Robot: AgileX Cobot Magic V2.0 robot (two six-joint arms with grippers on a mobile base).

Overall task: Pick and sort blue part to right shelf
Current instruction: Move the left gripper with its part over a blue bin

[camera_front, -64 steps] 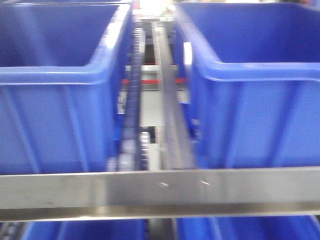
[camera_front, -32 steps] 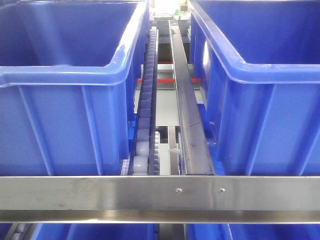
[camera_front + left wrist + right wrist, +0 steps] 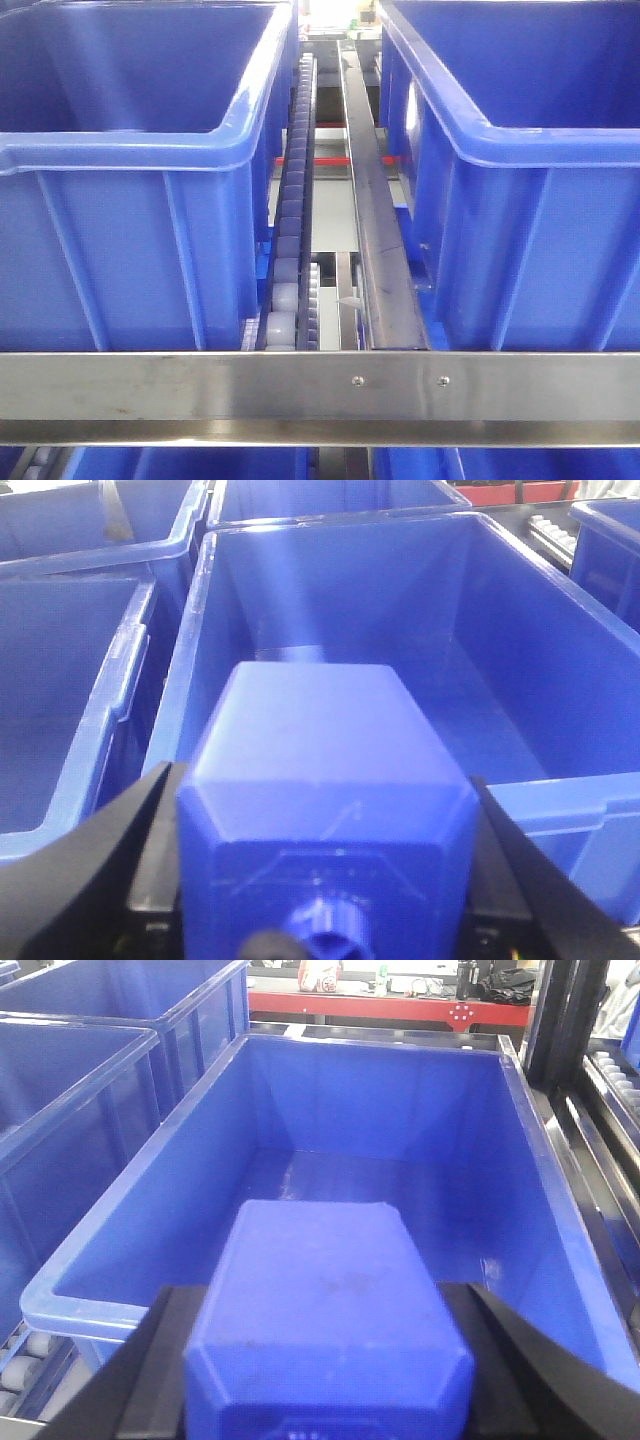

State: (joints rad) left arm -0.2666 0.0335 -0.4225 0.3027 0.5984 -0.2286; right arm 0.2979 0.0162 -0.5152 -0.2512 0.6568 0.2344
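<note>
In the left wrist view my left gripper (image 3: 320,825) is shut on a blue part (image 3: 320,760), a chamfered block held between black fingers (image 3: 140,850). It hangs over the near rim of a large blue tub (image 3: 560,800). My right gripper (image 3: 325,1360) is likewise shut on a second blue part (image 3: 320,1290), over the near end of another tub (image 3: 370,1100). The front view shows the right shelf: its brushed steel front bar (image 3: 320,385), two blue tubs (image 3: 120,250) (image 3: 540,240) and a grey roller rail (image 3: 290,220). Neither gripper appears there.
A steel divider rail (image 3: 375,230) runs beside the rollers between the tubs. More blue tubs (image 3: 70,720) stand to the left in the left wrist view. A red bench with clutter (image 3: 400,1005) and a dark upright post (image 3: 555,1020) lie beyond the right tub.
A second ago the front view was blurred, with the shelf slightly further left in frame. It has been sharp and still for the last half second.
</note>
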